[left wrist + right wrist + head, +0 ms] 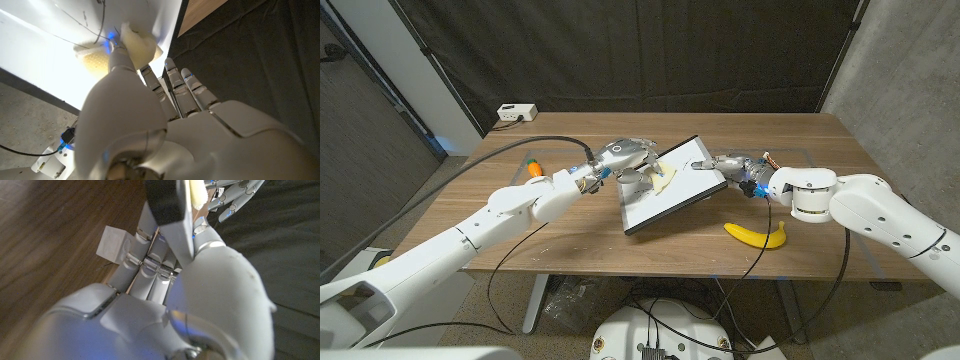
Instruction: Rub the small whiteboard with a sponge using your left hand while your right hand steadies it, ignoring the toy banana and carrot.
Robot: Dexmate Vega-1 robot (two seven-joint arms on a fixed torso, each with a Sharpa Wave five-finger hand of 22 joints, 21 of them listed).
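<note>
Left hand (625,160) over whiteboard (670,190) – fingers pressing sponge (663,176), right hand (732,166) gripping its edge

Head view evenly lit, sharp; whiteboard (45,55) glare-blown (left wrist); near fingers (150,265) blurred.

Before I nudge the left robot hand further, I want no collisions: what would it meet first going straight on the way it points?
Probably the right robot hand holding the whiteboard's far edge; the left robot hand points across the board with the sponge. Depth is unclear.
</note>
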